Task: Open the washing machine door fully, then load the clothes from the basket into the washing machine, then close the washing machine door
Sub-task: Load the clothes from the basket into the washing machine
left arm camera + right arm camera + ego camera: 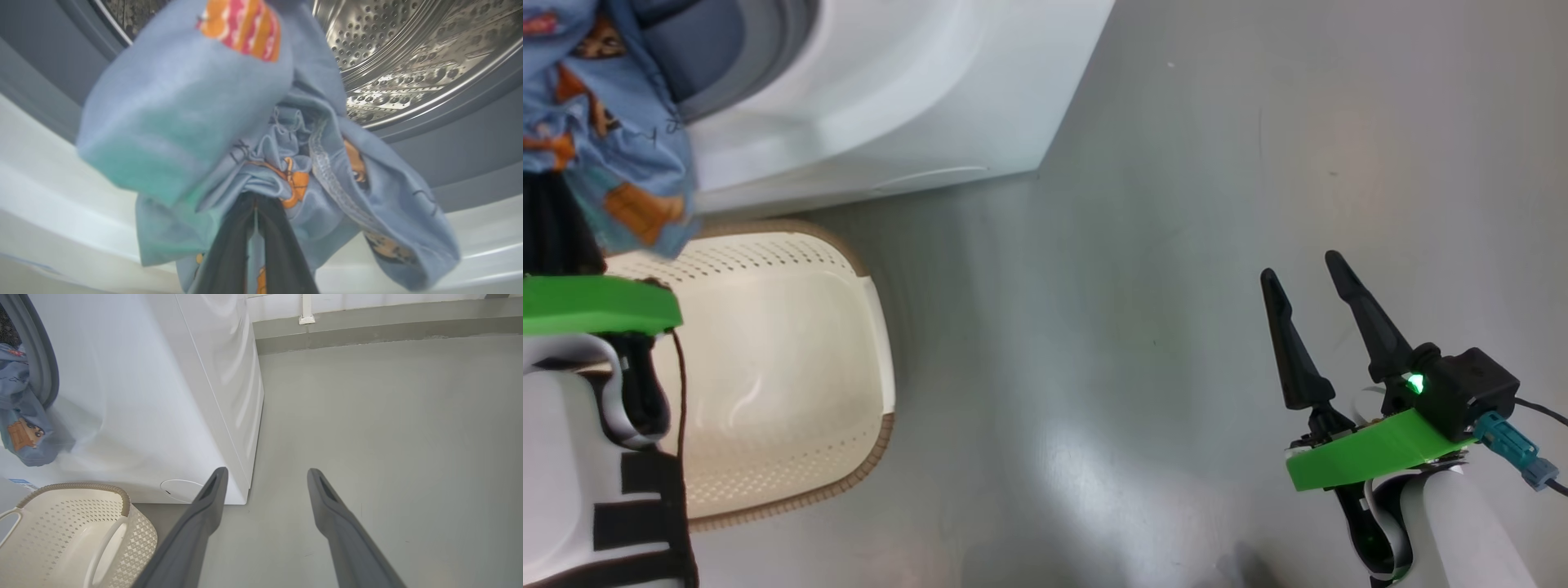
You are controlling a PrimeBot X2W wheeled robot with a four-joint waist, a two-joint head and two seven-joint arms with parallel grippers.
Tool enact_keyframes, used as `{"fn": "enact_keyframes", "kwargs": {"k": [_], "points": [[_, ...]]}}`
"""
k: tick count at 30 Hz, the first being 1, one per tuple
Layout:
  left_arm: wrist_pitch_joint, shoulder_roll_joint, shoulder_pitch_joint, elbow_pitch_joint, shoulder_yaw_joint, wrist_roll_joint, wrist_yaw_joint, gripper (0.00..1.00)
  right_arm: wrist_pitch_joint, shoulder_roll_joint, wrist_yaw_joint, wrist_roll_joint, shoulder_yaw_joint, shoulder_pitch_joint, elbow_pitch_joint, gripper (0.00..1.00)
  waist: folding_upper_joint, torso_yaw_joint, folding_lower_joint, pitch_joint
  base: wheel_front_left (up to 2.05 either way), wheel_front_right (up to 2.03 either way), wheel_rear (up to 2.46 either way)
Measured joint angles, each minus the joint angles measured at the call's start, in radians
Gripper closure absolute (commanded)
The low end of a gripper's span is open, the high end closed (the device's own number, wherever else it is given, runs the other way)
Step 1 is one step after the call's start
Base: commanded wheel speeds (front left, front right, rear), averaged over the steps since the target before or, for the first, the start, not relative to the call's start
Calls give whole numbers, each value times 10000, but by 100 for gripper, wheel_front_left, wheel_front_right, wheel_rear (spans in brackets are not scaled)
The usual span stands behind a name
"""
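Observation:
My left gripper (255, 207) is shut on the clothes (184, 114), a light-blue garment with orange bear prints. It hangs bunched in front of the washing machine's (143, 396) open mouth, just before the steel drum (408, 61) and the grey-blue gasket (470, 151). In the head view the clothes (605, 139) dangle at top left above the basket (792, 367), whose inside shows bare cream plastic. My right gripper (1303, 268) stands open over the floor, far right of the basket, with nothing between its fingers. The washing machine door is out of view.
Grey floor (1176, 204) stretches to the right of the washing machine (890, 90). The basket (73, 531) stands close against the machine's front, to the left of a small round flap (179, 490). A low wall ledge (388, 322) runs along the far side.

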Motion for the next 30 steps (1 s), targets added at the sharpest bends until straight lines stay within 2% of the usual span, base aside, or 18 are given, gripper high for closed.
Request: {"fn": "enact_keyframes", "kwargs": {"k": [6, 10, 20, 30], "points": [[-4, 79, 204, -894, -583, 23, -2, 100, 0, 35, 0, 8, 71, 0, 127, 0, 0, 100, 0, -277, 0, 0, 0], [-12, 353, 119, -999, -909, 40, -2, 100, 0, 65, 0, 102, 111, 2, 157, 0, 0, 49, 0, -344, 0, 0, 0], [86, 1354, -1754, 374, -1269, 128, -2, 100, 0, 169, 0, 263, 303, 2, 280, 0, 0, -357, 0, -316, 0, 0, 0], [518, 2040, -3623, 2343, -1356, 123, 0, 100, 2, 226, 0, 272, 322, 0, 320, 0, 0, -706, 0, -24, 0, 0, 0]]}}
